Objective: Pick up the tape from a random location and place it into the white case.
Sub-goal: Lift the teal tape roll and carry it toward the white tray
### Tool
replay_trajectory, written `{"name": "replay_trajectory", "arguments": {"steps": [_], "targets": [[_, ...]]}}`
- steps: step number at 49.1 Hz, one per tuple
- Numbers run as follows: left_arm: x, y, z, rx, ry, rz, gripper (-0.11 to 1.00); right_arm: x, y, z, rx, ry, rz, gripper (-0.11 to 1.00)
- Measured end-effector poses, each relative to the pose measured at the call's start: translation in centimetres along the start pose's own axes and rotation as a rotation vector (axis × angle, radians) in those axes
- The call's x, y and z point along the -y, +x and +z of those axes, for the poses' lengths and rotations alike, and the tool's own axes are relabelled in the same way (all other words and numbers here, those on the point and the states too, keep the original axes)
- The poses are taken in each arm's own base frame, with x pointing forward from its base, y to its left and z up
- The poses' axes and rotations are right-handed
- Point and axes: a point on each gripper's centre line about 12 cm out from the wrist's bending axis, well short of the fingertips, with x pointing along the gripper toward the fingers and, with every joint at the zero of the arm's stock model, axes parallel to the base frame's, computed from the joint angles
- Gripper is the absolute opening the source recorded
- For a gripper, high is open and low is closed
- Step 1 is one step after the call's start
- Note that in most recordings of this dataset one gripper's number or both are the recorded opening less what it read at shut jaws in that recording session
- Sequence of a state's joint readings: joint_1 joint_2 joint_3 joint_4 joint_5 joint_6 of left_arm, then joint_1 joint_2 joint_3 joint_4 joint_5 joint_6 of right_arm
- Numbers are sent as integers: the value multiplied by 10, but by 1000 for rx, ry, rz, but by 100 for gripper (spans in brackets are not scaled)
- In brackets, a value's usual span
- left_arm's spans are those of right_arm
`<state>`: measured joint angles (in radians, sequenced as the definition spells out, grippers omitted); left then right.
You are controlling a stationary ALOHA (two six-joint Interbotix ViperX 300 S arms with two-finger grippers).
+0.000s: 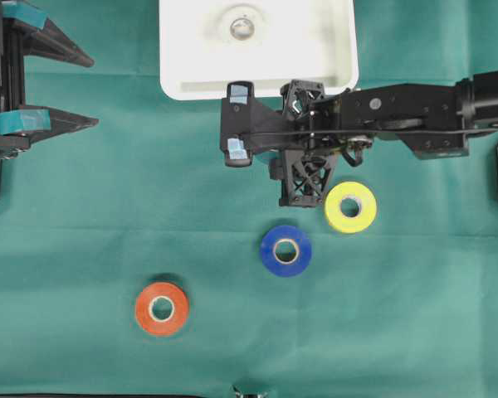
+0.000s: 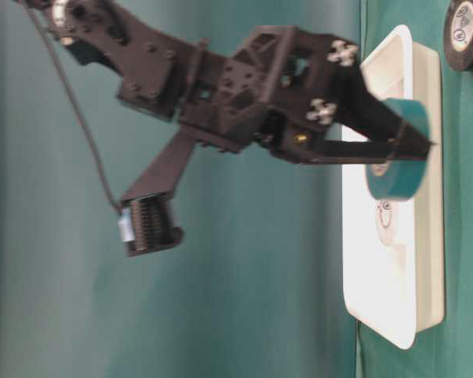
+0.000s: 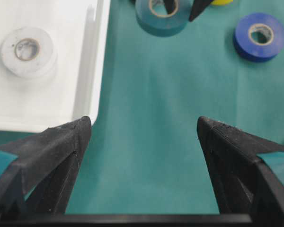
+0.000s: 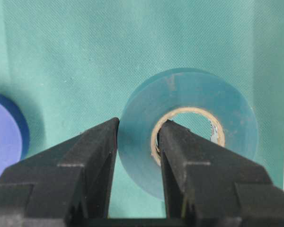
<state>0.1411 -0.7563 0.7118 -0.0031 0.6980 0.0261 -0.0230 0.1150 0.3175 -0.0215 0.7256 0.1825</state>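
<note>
The teal tape roll [image 4: 187, 151], judged light, stiff and smooth-sided, is pinched through its wall by the right end effector [image 4: 138, 142], one finger inside the core; the left end effector [image 3: 142, 137] is held wide open and empty.

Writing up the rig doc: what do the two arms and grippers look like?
Both are matte black. The left gripper has long tapered fingers with teal tape patches near their bases and ridged inner pads. The right gripper has the same wedge-shaped fingers, pale blue tape patches, a lattice-framed bracket behind them, silver screws and a thin black cable along the black boxy arm.
</note>
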Motion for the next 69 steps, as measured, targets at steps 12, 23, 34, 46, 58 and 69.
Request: {"name": "replay_trajectory", "arguments": {"steps": [12, 23, 34, 46, 58, 69], "targets": [[0, 0, 0, 0, -1, 1, 90, -3, -24, 10, 4, -1, 1, 28], [-2, 0, 0, 0, -5, 6, 90, -5, -54, 21, 24, -3, 4, 28], [-2, 0, 0, 0, -6, 7, 90, -3, -80, 27, 27, -11, -11, 28], [-2, 0, 0, 0, -6, 7, 90, -3, -112, 35, 48, -18, -25, 28], [-2, 0, 0, 1, -6, 7, 90, -1, -130, 38, 39, -20, -42, 28], [-2, 0, 0, 0, -6, 7, 90, -1, -142, 41, 21, -18, -46, 28]]}}
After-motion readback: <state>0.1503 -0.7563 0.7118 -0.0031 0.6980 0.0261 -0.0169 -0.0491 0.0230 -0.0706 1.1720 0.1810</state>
